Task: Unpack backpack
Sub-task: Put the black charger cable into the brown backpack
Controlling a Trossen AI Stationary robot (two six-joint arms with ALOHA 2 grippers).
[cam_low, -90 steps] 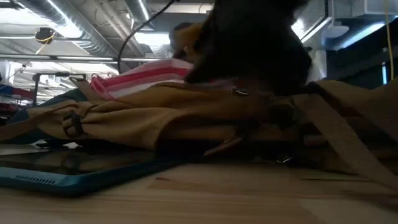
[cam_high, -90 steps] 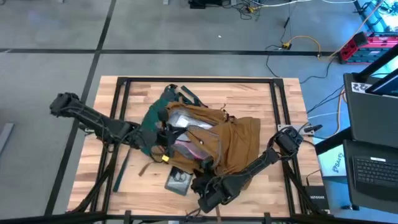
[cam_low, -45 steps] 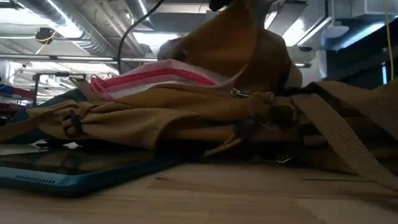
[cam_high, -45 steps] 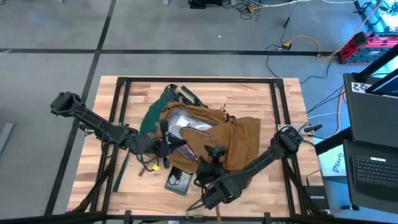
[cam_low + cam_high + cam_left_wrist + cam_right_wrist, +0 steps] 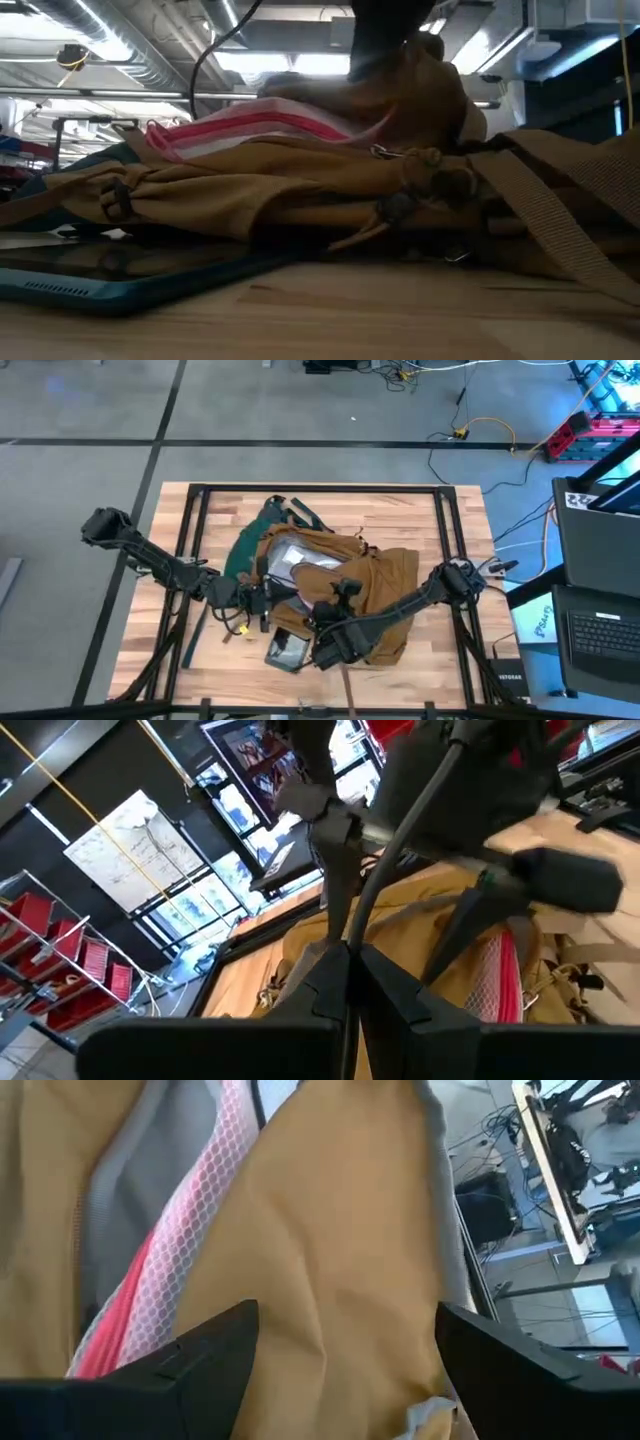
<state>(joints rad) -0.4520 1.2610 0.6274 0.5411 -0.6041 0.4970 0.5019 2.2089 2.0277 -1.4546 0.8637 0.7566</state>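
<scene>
The tan backpack (image 5: 375,580) lies on its side in the middle of the table, its mouth toward the left. A clear pink-edged pouch (image 5: 300,565) sticks out of the mouth and shows in the low view (image 5: 250,125). My left gripper (image 5: 262,600) is shut at the near left edge of the mouth. My right gripper (image 5: 325,630) is open over the backpack's near side. A raised tan flap (image 5: 330,1260) fills the space between its fingers and peaks under it in the low view (image 5: 400,90). My left gripper's shut fingertips (image 5: 348,960) point level at the tan fabric (image 5: 300,950) from the table's left. I cannot tell whether they touch it. My right gripper's fingers (image 5: 200,1365) stand on either side of the raised flap. I cannot tell whether they touch it.
A blue-edged tablet (image 5: 287,651) lies flat on the table just near of the backpack, also seen in the low view (image 5: 110,275). Teal straps (image 5: 270,515) trail toward the far left. A tan webbing strap (image 5: 560,230) lies at the near right. Bare wood (image 5: 430,520) shows at the far right.
My right gripper has moved from the table's near edge toward the far edge and up, and now stands over the backpack's near side. My left gripper has moved a little toward the near edge.
</scene>
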